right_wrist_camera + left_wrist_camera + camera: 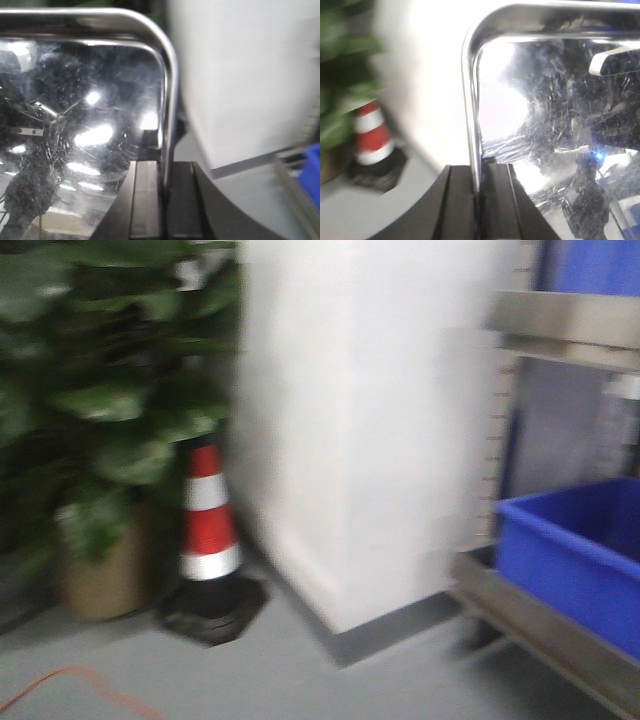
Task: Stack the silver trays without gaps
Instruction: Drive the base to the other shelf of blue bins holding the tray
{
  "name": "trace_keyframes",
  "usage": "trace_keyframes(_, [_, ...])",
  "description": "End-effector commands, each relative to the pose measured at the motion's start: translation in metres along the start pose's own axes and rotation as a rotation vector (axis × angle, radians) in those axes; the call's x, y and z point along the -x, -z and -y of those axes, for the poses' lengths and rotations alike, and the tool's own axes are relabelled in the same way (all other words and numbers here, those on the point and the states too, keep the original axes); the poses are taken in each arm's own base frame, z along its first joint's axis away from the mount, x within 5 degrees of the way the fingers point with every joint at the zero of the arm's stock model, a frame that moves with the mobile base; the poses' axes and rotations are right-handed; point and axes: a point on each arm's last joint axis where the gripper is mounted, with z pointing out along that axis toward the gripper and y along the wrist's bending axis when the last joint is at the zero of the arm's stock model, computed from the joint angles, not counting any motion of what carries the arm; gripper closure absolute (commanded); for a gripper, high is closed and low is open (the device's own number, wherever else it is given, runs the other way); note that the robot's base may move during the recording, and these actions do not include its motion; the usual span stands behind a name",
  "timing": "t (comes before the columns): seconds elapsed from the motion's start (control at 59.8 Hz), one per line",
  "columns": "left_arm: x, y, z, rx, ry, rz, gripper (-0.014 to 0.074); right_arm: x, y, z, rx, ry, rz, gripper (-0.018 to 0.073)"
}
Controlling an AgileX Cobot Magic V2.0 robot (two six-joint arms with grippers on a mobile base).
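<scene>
Left tool (479, 172) clamping silver tray (555, 100) rim, right tool (164, 169) likewise

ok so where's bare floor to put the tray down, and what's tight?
Bare grey floor lies in front of the white pillar, between the cone and the steel rack. Crowded: left corner with plant, cone and an orange cable; the rack's lower shelf holds the blue bin.

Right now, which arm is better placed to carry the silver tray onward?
Neither alone: the left end effector and right end effector each clamp the rim of a silver tray, so likely both.
</scene>
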Motion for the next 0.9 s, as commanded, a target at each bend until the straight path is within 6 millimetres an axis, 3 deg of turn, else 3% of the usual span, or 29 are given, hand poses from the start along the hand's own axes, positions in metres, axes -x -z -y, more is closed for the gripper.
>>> trace_keyframes(0.0, [0.0094, 0.0076, 0.0018, -0.022, 0.000, 0.061, 0.0601, 0.0067, 0.0055, -0.0012, 0.003, 0.017, 0.056, 0.0639])
trace_keyframes(0.887, [0.0094, 0.0076, 0.0018, -0.022, 0.000, 0.061, 0.0601, 0.0067, 0.0055, -0.0012, 0.003, 0.017, 0.056, 0.0639])
